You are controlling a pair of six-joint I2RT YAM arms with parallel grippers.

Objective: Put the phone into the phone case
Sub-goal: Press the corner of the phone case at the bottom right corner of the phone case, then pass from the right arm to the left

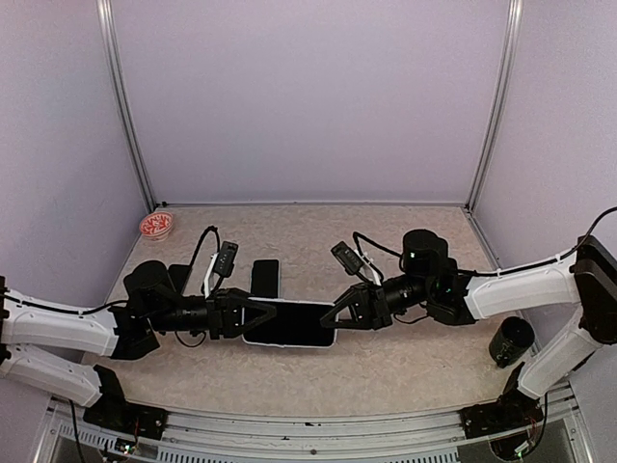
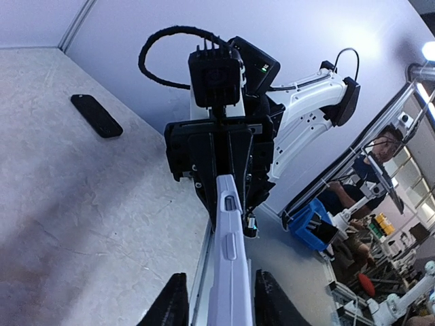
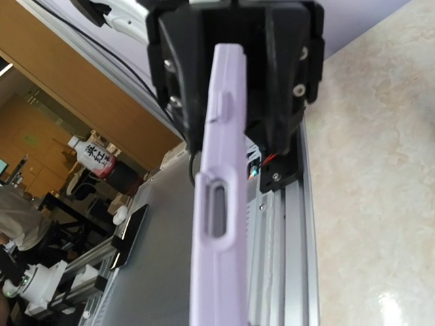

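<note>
Your phone case (image 1: 289,324) hung by the middle of the desk's (image 1: 386,381) near edge, long axis running left-right, one short end at each tool. Your left tool (image 1: 258,318) had its jaws apart, straddling the left end loosely. Your right tool (image 1: 335,314) looked clamped on the right end. A dark slab (image 1: 264,277) lay just behind; phone or not, couldn't tell.

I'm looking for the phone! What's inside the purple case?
A black phone fills the case, dark face up, with the pale rim showing along its edge. The case's inside back is covered by the phone.
</note>
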